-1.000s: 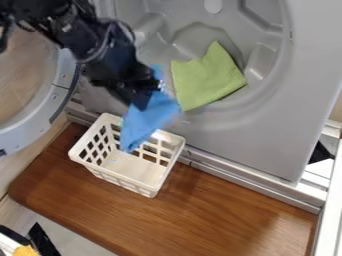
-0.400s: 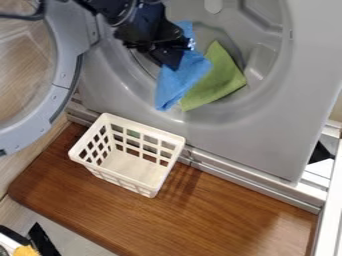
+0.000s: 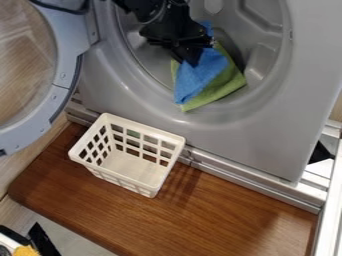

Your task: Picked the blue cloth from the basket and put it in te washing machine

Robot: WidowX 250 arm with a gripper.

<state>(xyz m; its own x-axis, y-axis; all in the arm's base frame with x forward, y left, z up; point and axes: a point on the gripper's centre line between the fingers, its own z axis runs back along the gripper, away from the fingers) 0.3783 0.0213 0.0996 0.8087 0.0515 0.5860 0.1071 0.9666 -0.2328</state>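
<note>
Brown wood lies nearest: one board (image 3: 200,215) running across 6 o'clock, with a small yellow thing (image 3: 25,251) beyond its edge at 7 (I can't make out what it is). On the board, at 8 o'clock, stands one white lattice basket (image 3: 115,176), upright. Behind it a metal rail (image 3: 250,184) slants from 9 towards 4, between the board and one grey washing machine (image 3: 247,137). The machine's single round door (image 3: 61,77) is swung open at 10 o'clock.

There are two cloths at 1 o'clock, within the machine's round opening. The blue cloth (image 3: 202,74) hangs over the green cloth (image 3: 228,84), hiding much of it, with their lower parts lapping the near rim. One black gripper (image 3: 191,56), at 12 to 1, grips the blue cloth and stands in front of its upper part. The single black arm (image 3: 150,11) enters from the top edge near 11 o'clock and slopes down towards 4, crossing before the opening and masking some of the hollow behind.
</note>
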